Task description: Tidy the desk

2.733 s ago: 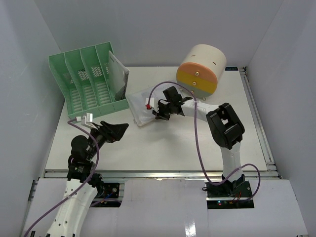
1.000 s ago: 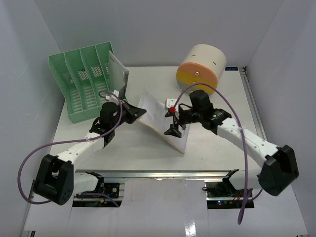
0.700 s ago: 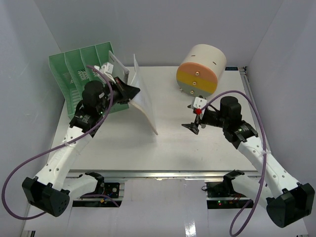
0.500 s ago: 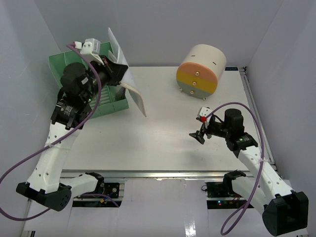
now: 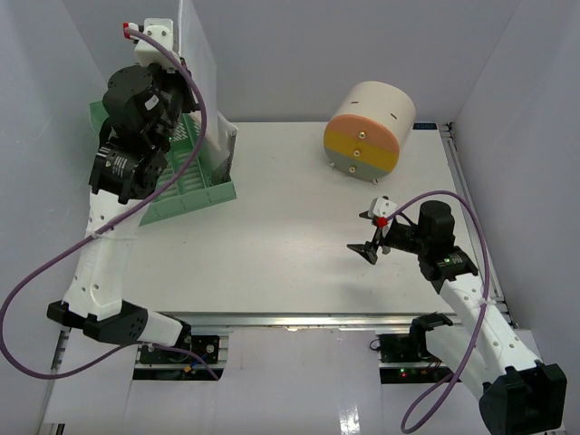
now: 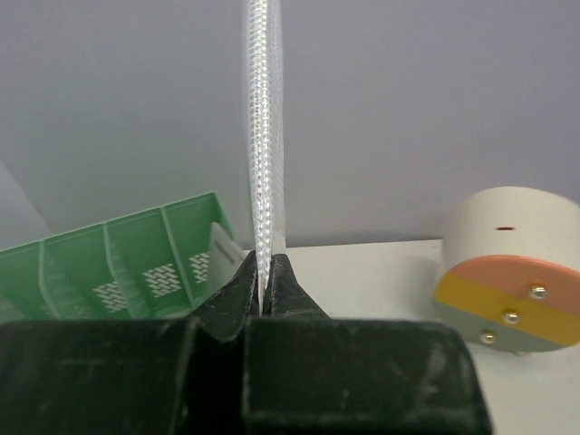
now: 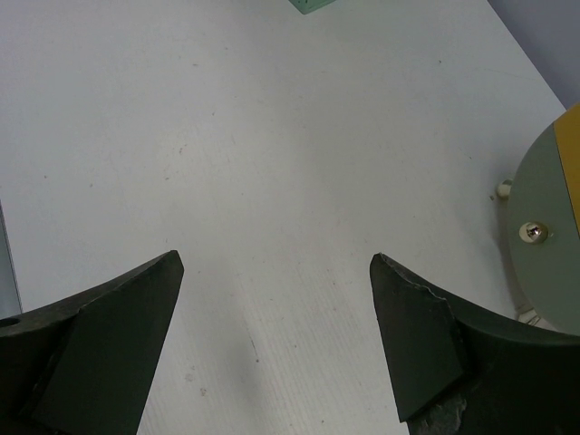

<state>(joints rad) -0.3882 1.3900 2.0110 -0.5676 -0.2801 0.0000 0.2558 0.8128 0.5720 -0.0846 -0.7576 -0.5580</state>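
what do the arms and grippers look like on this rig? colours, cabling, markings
Left arm and right arm both have white links and black joint housings. A purple cable loops along each. Left gripper and right gripper have black wedge-shaped fingers. Each wrist carries a white camera mount with a red tip.

Smooth matt white desk; upper left, a smooth green plastic file rack and a translucent, dimpled plastic sheet.

Looks like a robotics lab test cell: boxed in by plain white panels, white desk edged with aluminium rails, arm bases bolted along the frame's bottom.
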